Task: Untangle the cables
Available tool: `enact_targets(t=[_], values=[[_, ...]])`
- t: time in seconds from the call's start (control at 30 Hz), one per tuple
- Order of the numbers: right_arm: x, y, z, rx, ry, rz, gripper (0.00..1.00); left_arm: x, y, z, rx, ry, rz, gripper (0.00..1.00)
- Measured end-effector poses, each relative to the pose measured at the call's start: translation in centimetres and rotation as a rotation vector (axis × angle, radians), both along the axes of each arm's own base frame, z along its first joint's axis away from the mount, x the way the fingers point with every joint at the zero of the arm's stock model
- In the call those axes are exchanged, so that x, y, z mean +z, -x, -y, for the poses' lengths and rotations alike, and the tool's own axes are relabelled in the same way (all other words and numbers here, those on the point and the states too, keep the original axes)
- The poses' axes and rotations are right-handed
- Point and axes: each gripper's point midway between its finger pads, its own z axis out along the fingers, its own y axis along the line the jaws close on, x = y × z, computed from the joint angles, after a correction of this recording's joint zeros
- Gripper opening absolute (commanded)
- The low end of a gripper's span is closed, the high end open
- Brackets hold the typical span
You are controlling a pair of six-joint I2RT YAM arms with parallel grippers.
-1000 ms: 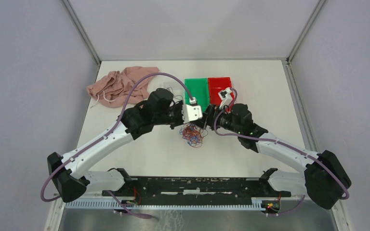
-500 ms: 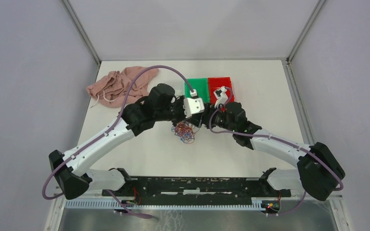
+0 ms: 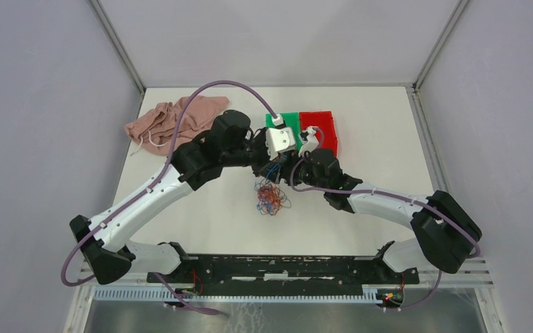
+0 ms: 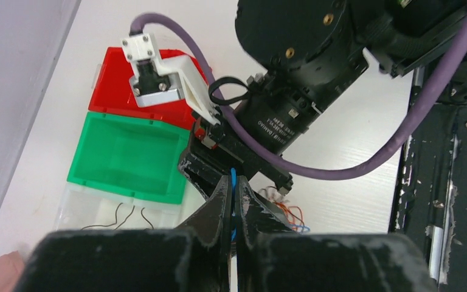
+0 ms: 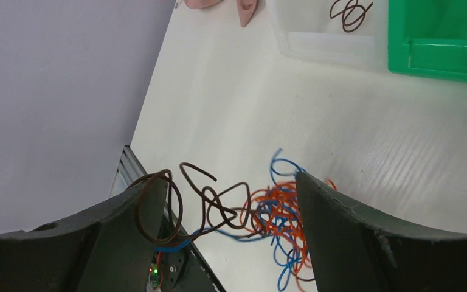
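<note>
Cables (image 3: 271, 198): a loose wad of orange-red, blue and dark brown curls hangs in the air over the table (image 3: 208, 222) at the centre of the overhead view, just below the point where the two arms meet.

Blue strand (image 4: 233, 175): runs up between the fingers of the left end effector. In the overhead view thin strands rise from the wad toward it.

Brown strand (image 5: 210, 204): curls up off the left side of the wad in the right wrist view and crosses the front of one finger. Whether it hangs on that finger cannot be told.

Left end effector (image 4: 232, 190): clamped tight on the blue strand, above the wad.

Right end effector (image 5: 226, 179): jaws spread wide, gripping nothing, straddling the wad from the side.

Step in hand: by the look of it, drawing the blue strand out of the knot.

Doing it well: likely grip the wad low with the spread jaws before any further pull. Then draw the blue away slowly, along the way it runs. Ease off if the whole wad comes with it, and keep the brown loop from snagging.

Surroundings: a clear tray (image 5: 316, 42) with brown wires in it, a green bin (image 3: 290, 119) and a red bin (image 3: 321, 123) above centre; a pink cloth (image 3: 170, 121) at upper left, well apart.
</note>
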Motion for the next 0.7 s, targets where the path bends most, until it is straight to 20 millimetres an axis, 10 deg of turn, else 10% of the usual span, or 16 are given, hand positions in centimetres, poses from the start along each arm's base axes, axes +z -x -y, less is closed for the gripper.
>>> enact_targets(t=[0.33, 0.7], values=[[-0.6, -1.0, 0.1, -0.068, 0.009, 0.015, 0.82, 6.1, 0.8, 0.7, -0.033, 0.121, 0.033, 0.03], [-7.1, -0.4, 1.6, -0.107, 0.124, -0.069, 0.8, 15.9, 1.1, 0.3, -0.039, 0.283, 0.182, 0.03]])
